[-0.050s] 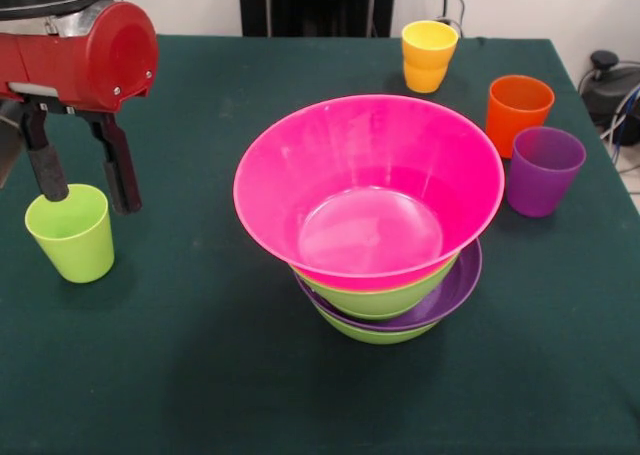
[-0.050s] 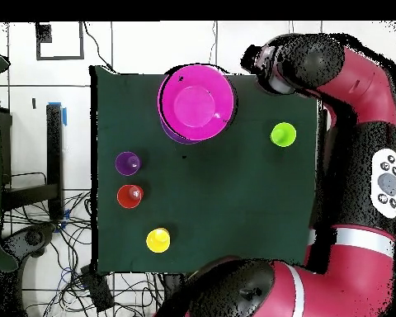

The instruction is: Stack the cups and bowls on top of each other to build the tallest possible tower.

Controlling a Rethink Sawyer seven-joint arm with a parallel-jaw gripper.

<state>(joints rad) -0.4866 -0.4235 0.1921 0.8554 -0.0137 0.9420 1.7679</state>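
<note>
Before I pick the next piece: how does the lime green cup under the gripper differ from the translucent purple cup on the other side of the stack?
The lime green plastic cup is opaque, while the translucent purple plastic cup lets some light through. The green cup stands alone with the open gripper well above the level of its rim; the purple cup has nothing near it but the orange plastic cup close beside it. Both are upright, empty, tapered tumblers of similar size.

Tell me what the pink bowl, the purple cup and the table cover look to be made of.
Pink bowl: apparently glossy plastic, with bright highlights on its inner floor.
Purple cup: likely translucent plastic, its rim glowing lighter.
Table cover: seemingly dark green cloth, matte, without reflections.
</note>
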